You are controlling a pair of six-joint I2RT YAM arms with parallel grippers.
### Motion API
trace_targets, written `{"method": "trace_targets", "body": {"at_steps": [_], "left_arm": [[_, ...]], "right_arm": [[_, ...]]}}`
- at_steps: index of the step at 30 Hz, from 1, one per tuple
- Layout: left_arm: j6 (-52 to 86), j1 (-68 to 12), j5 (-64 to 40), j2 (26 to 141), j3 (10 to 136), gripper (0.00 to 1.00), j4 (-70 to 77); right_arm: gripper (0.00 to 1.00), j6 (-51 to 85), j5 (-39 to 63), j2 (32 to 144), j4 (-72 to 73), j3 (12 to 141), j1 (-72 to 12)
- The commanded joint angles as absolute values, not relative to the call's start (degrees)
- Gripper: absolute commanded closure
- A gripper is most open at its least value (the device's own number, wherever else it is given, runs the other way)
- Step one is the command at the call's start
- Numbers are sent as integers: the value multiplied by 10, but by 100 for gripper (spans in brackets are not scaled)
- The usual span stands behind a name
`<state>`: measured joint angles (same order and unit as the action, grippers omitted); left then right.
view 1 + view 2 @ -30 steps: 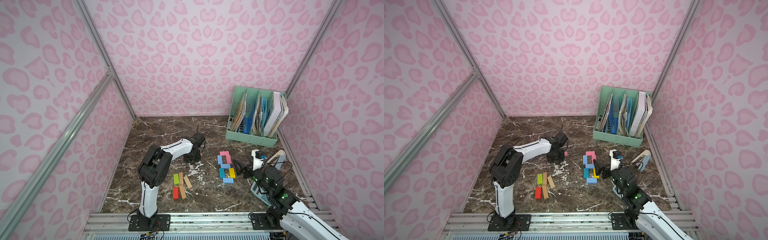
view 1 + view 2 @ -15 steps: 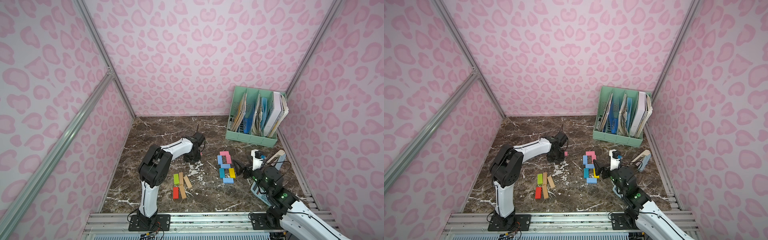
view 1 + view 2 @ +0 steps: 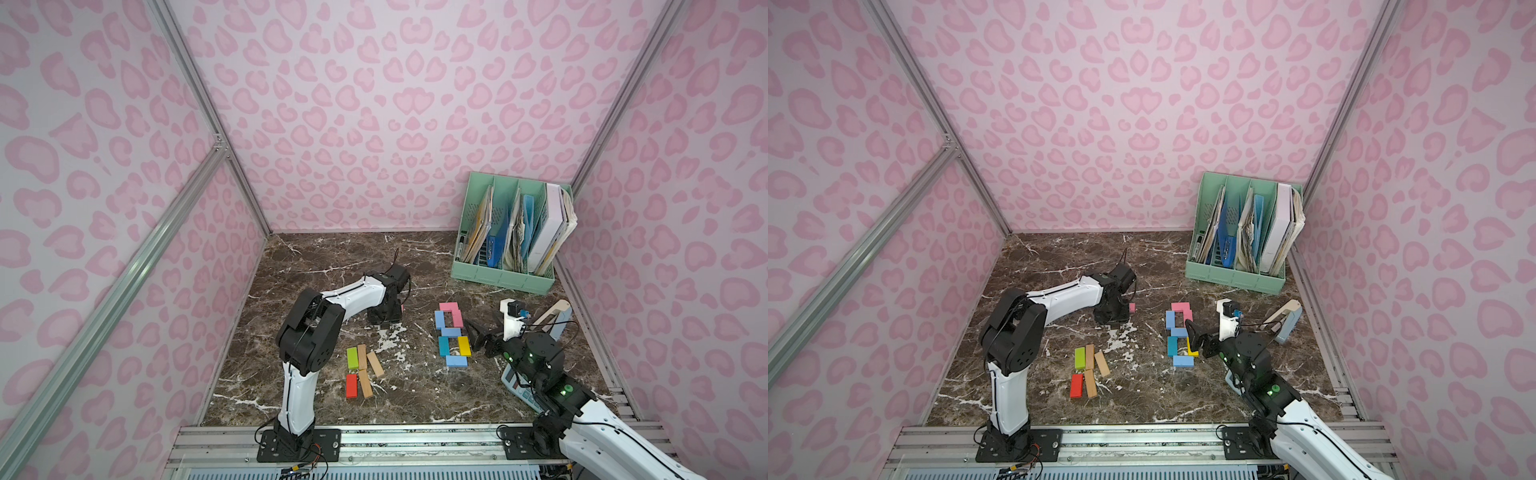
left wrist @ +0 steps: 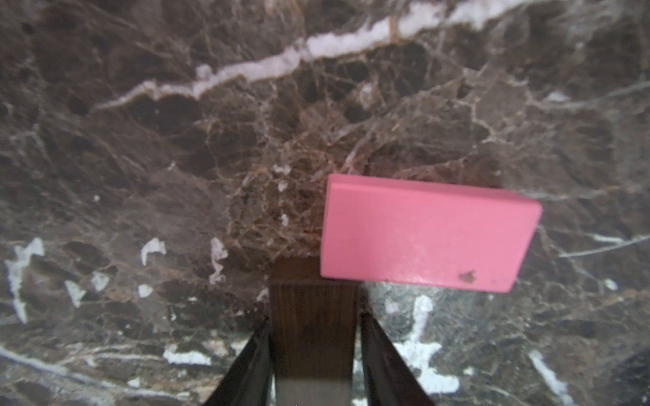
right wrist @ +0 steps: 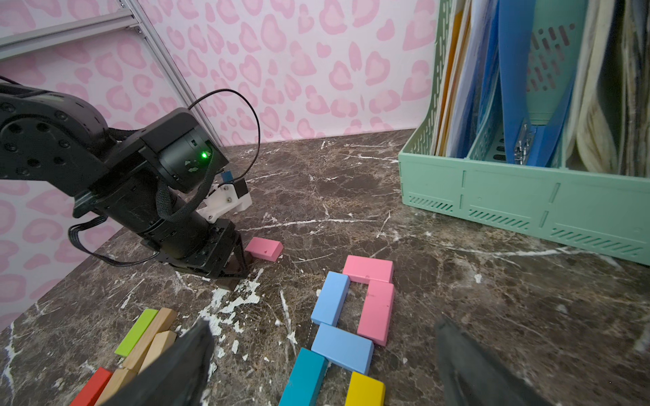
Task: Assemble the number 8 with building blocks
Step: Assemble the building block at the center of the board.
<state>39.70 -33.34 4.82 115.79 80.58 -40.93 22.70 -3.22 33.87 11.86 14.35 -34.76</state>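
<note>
L arm unmoved vs. prior sec.; L gripper (image 4: pixel 315 318) straddles dark brown block (image 4: pixel 313 298), clamped or freed: cannot tell. R gripper (image 5: pixel 323 325) spread, empty. 8 fig. (image 3: pixel 451 331) looks complete.

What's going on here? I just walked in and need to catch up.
It's block-building: the figure 8, in pink, blue, teal and yellow, already has both loops. The robot's left gripper straddles a dark brown block beside a loose pink block; grip unclear. The right gripper hangs open by that figure.
</note>
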Motion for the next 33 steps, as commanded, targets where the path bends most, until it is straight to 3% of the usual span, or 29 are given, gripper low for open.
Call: {"method": "trace_targets", "body": {"at_steps": [1, 9, 15, 19, 26, 33], "left_arm": [[393, -331, 56, 1154, 800, 48, -422], [392, -331, 54, 1107, 805, 38, -434], [385, -331, 94, 998, 774, 28, -434], [373, -331, 149, 904, 737, 22, -433], [344, -329, 258, 745, 691, 2, -456], [321, -290, 288, 627, 646, 1, -462]], "right_arm": [[1, 228, -28, 341, 139, 149, -348], [1, 229, -26, 342, 134, 151, -347], [3, 229, -10, 391, 102, 188, -348], [4, 231, -2, 476, 79, 235, -372], [3, 195, -100, 665, 34, 355, -524], [3, 224, -66, 844, -20, 498, -599]]}}
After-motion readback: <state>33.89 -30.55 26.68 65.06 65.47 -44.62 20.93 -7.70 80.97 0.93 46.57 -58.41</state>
